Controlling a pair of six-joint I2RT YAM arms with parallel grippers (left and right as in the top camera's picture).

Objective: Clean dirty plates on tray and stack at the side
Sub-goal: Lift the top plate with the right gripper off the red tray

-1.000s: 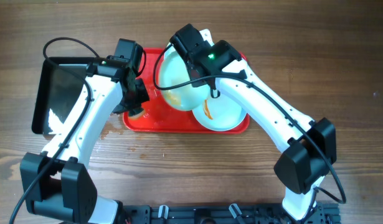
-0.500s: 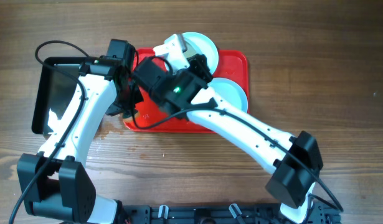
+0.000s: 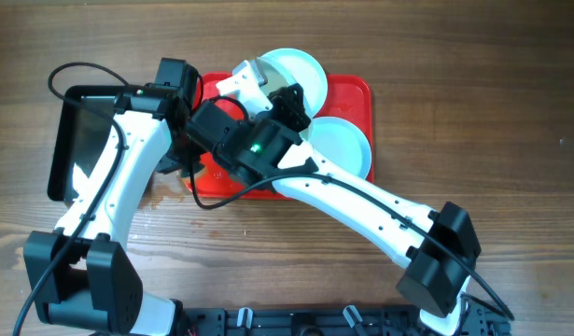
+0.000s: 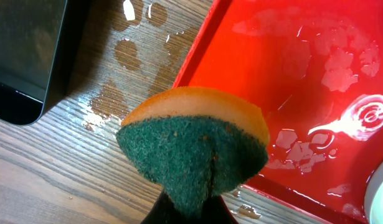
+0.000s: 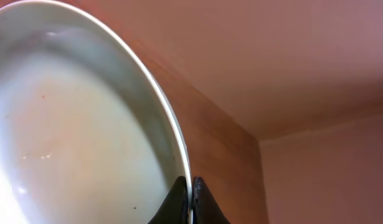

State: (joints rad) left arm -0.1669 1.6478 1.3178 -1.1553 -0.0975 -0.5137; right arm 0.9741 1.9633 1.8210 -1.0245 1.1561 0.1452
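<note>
Right gripper (image 5: 191, 190) pinches only the thin rim of plate (image 3: 291, 73) held above red tray (image 3: 354, 93) toward desk's far edge, left gripper (image 4: 186, 211) clamps sponge (image 4: 194, 146); that rim-only grip, likely wet, could slip and drop it.

We see the left gripper (image 4: 190, 211) pinching a green-and-orange sponge (image 4: 194, 146); ahead-right of it lies the wet red tray (image 4: 291, 68); ahead-left, a black tray (image 4: 29, 50); puddles (image 4: 126, 55) dot the wooden table (image 4: 48, 180) between.

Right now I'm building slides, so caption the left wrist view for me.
Left hand holds a green-and-orange sponge at the edge of the wet red tray, black tray alongside.
</note>
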